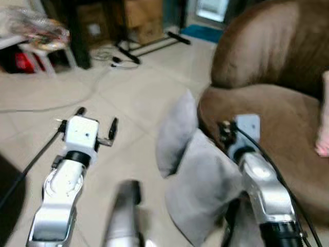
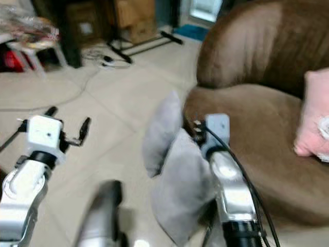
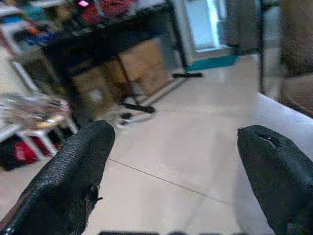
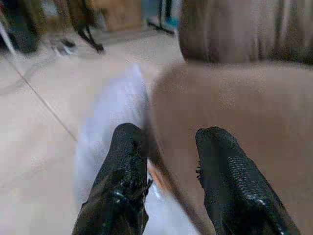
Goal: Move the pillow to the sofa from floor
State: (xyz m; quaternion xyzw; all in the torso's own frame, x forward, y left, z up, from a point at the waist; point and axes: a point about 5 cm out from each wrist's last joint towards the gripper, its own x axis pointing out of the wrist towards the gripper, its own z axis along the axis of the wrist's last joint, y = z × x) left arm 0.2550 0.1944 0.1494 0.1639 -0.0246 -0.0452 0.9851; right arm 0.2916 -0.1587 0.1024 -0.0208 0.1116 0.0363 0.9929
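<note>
Currently the grey pillow (image 1: 198,177) is leaning on the floor (image 1: 128,98) against the brown sofa (image 1: 272,144); the right gripper (image 4: 168,147) is hovering at its edge, fingers apart, gripping nothing, while the left gripper (image 1: 96,122) is hanging spread above the tiles

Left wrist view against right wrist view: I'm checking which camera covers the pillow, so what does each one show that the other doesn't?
Left wrist view: the left tool, its fingers spread wide over bare tiled floor, with brown cardboard boxes under a black shelf.

Right wrist view: the right tool, fingers apart, at the grey fabric pillow leaning against the brown upholstered sofa.

Both share the pale tiles and cables by the black stand.
</note>
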